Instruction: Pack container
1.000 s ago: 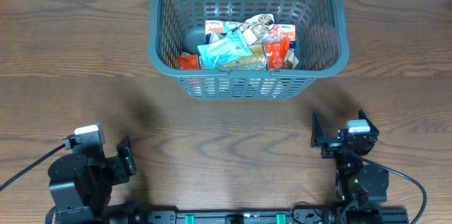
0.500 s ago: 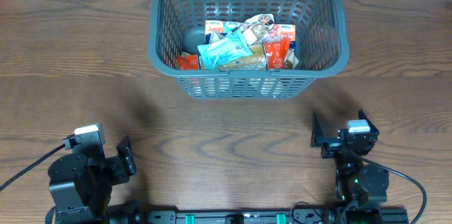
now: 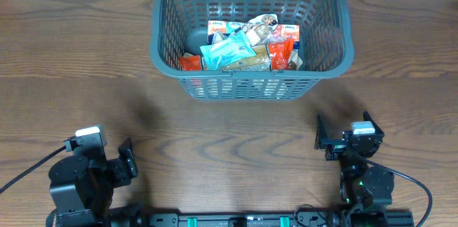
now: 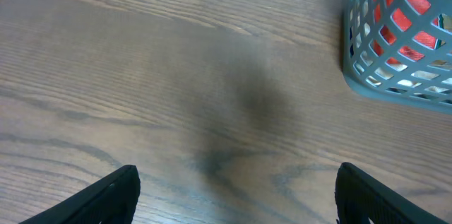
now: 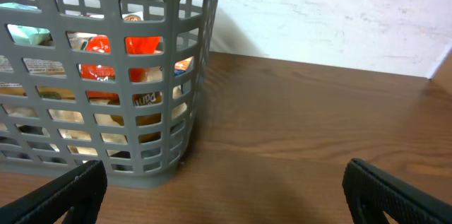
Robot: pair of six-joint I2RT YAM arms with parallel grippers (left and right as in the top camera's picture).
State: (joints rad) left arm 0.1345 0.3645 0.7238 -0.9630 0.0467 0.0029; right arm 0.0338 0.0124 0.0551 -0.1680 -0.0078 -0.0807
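Snack packets [image 3: 240, 44] fill the basket [image 3: 250, 87]; none lie on the table [image 3: 215, 134]. My left gripper [image 4: 236, 196] and right gripper [image 5: 226, 199] rest spread and empty. Packing looks finished.

Left gripper [image 4: 236, 196] and right gripper [image 5: 226, 196] both well above the table, jaws wide apart and empty.

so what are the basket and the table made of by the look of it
Basket: probably moulded plastic, matte grey; even slotted lattice walls, rounded corners. Table: wood or wood-look laminate, dark brown, low sheen; grain lines show, but which one is unclear.
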